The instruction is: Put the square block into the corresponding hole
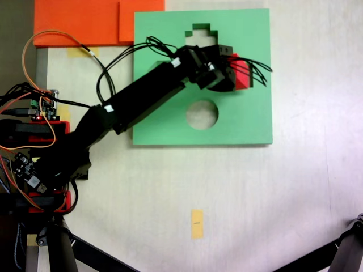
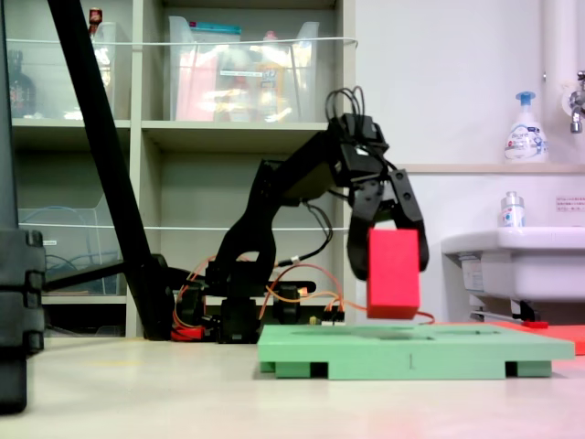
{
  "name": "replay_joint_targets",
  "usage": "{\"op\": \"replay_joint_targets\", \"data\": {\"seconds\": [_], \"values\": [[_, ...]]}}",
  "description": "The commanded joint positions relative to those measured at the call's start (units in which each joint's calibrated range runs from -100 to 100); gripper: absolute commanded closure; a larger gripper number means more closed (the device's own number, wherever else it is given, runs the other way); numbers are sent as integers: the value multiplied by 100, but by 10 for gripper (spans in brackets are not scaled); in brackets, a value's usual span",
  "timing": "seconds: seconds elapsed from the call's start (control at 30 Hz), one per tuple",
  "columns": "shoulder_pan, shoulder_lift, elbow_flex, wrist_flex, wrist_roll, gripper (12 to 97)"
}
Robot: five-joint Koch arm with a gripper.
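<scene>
My gripper (image 1: pixel 237 71) is shut on the square block (image 1: pixel 243 72), a bright red oblong, over the upper right part of the green foam board (image 1: pixel 249 119). Seen from the side, the block (image 2: pixel 393 274) hangs between the two fingers (image 2: pixel 357 256) of the gripper (image 2: pixel 391 265), a little above the board's top (image 2: pixel 411 347) and not touching it. A cross-shaped cutout (image 1: pixel 199 33) and a rounded cutout (image 1: pixel 202 114) show on the board. The corresponding hole is hidden, presumably under my arm or gripper.
Orange foam sheets (image 1: pixel 85 22) lie beyond the board's upper left corner. A yellow tape mark (image 1: pixel 197 223) sits on the white table below the board. The arm's base and loose wires (image 1: pixel 39 141) are at the left. Black stand legs (image 1: pixel 346 252) cross the lower corners.
</scene>
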Motion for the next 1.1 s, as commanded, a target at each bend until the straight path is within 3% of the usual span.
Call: {"op": "replay_joint_targets", "data": {"seconds": [0.0, 0.83, 1.07], "values": [[63, 48, 339, 706, 112, 877], [88, 1264, 339, 888, 127, 873], [44, 1962, 349, 1370, 122, 789]]}}
